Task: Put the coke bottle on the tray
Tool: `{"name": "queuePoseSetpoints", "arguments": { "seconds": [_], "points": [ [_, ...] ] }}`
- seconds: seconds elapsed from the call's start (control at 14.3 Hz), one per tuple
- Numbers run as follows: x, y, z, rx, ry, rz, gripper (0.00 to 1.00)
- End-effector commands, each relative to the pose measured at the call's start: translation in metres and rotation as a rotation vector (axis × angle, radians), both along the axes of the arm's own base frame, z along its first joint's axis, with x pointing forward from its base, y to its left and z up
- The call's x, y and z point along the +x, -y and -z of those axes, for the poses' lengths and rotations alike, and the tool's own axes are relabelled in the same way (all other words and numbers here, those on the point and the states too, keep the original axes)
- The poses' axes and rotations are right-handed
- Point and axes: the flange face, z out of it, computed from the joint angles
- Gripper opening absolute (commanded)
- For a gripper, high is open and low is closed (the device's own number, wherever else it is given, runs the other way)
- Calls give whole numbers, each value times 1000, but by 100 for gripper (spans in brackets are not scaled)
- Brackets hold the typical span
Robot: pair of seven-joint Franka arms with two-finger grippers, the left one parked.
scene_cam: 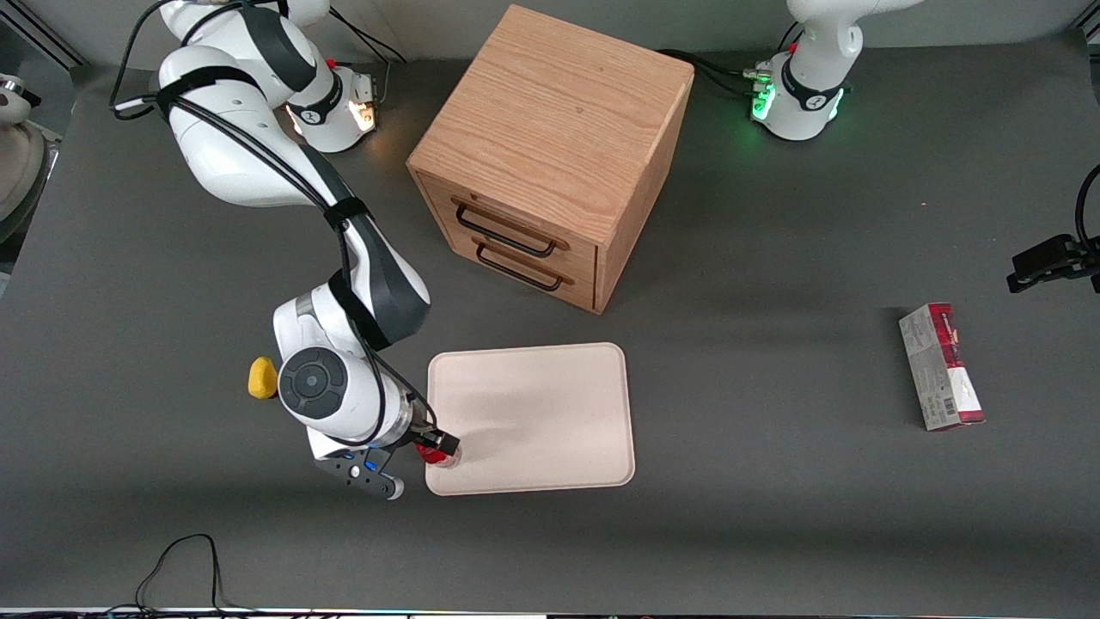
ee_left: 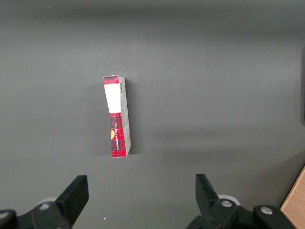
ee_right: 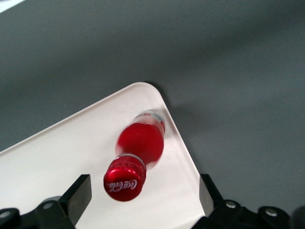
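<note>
**Tally of the table**

One coke bottle (scene_cam: 442,453). One tray (scene_cam: 550,404). One wooden cabinet (scene_cam: 550,129), two drawers (scene_cam: 507,228) in its front. One yellow lump (scene_cam: 262,378). One red-and-grey carton (scene_cam: 941,367). One working gripper (scene_cam: 436,443), fingers spread wide either side of the bottle, over the tray corner nearest the front camera.

White "Coca-Cola" script on the coke bottle (ee_right: 135,157) cap; carton (ee_left: 117,117) print unreadable.
</note>
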Motion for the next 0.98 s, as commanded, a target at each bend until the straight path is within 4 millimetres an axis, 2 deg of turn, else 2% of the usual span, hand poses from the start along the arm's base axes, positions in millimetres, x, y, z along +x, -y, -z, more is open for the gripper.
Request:
{"name": "queuePoseSetpoints", "arguments": {
  "seconds": [0.0, 0.28, 0.7, 0.91],
  "points": [
    [4, -4, -1, -16, 25, 21, 100],
    [4, -3, -3, -17, 27, 22, 100],
    [4, 0, -19, -14, 32, 47, 100],
    [-1, 13, -42, -26, -2, 52, 100]
  ]
}}
